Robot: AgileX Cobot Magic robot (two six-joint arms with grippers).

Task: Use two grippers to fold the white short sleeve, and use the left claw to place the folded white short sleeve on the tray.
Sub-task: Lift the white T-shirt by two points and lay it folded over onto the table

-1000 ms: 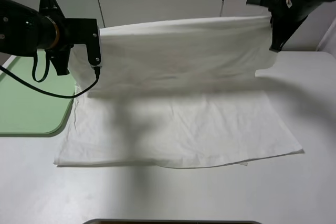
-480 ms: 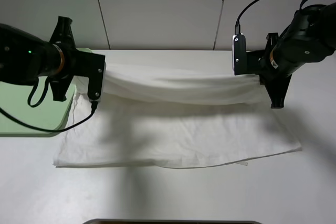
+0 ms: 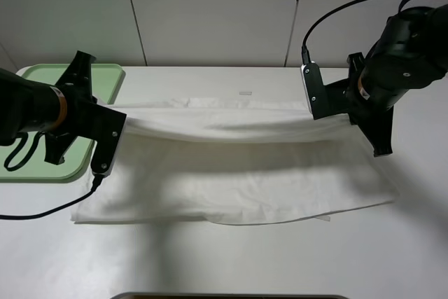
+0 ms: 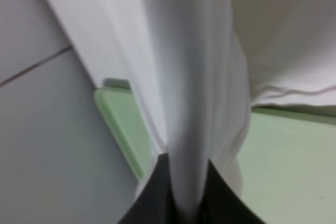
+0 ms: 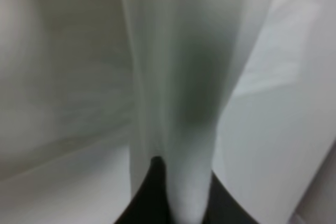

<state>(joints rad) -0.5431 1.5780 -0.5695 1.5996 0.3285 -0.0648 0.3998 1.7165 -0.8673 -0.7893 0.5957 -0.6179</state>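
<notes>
From the high camera, the white T-shirt [image 3: 238, 173] sits in the middle of the table [image 3: 245, 264], spread wide from 9 o'clock to 3 o'clock. Most of it lies flat and wrinkled, with its near hem toward 6 o'clock. One long edge is lifted off the table and strung between my two arms. It sags a little in the middle and casts a shadow on the cloth below.

My left gripper [image 3: 120, 122] is at the 9 o'clock end of that raised edge. In its wrist camera the two black fingers [image 4: 157, 192] are pinched tight on a bunched fold of the white cloth [image 4: 199, 103], with no gap I can make out.

My right gripper [image 3: 344, 111] is at the 3 o'clock end. Its wrist camera shows the same thing: dark fingers [image 5: 149, 192] clamped narrow on a fold of shirt [image 5: 178, 77], though the picture is blurred.

The green tray [image 3: 105, 73] lies at about 9 to 10 o'clock from the shirt, partly hidden behind the left arm. The left wrist view shows green tray surface [image 4: 294, 166] under the hanging cloth. A small pale strip [image 3: 245, 93] lies on the table at 12 o'clock, just beyond the shirt.
</notes>
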